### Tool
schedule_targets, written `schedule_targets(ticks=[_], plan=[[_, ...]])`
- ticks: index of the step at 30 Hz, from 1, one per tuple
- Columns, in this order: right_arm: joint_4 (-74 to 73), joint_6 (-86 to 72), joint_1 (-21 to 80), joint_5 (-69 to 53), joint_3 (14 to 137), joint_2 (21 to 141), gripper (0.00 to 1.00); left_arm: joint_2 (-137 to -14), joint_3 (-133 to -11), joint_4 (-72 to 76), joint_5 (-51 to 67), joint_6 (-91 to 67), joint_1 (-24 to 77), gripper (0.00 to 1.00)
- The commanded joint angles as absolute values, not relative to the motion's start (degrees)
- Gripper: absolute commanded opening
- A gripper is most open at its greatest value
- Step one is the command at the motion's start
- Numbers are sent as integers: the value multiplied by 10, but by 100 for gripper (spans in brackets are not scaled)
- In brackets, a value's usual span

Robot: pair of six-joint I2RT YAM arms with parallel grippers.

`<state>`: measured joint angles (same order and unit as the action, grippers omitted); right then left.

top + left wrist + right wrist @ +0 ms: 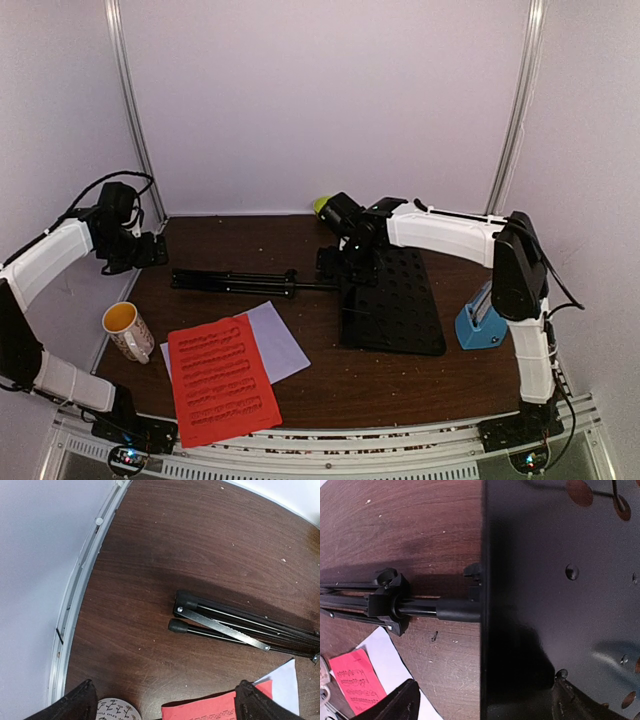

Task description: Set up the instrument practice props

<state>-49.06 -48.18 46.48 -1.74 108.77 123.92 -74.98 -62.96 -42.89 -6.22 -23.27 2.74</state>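
Right gripper, spread wide, hangs astride the desk edge of the music stand, lying flat at frame centre, tripod folded leftward; pinching the shaft beside the desk joint looks soundest for raising it. Left gripper spread, empty. Metronome, frame right, shows only from above; that joint only from the right wrist.

Left arm raised far left, right arm stretched inward; both jaws spread wide
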Motion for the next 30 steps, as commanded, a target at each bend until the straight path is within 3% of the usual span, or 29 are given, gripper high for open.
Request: schedule_targets(ticks=[1, 12, 19, 30], plan=[[-489, -488, 464, -25, 1107, 1247, 83, -735, -619, -407, -68, -244, 31, 98], [-527, -474, 464, -21, 1147, 1279, 38, -703, -609, -408, -97, -254, 32, 98], [-551, -460, 462, -3, 1169, 1283, 0, -685, -600, -411, -136, -285, 35, 98], [-599, -410, 459, 101, 1223, 1258, 0, -709, -651, -448, -209, -280, 35, 98]])
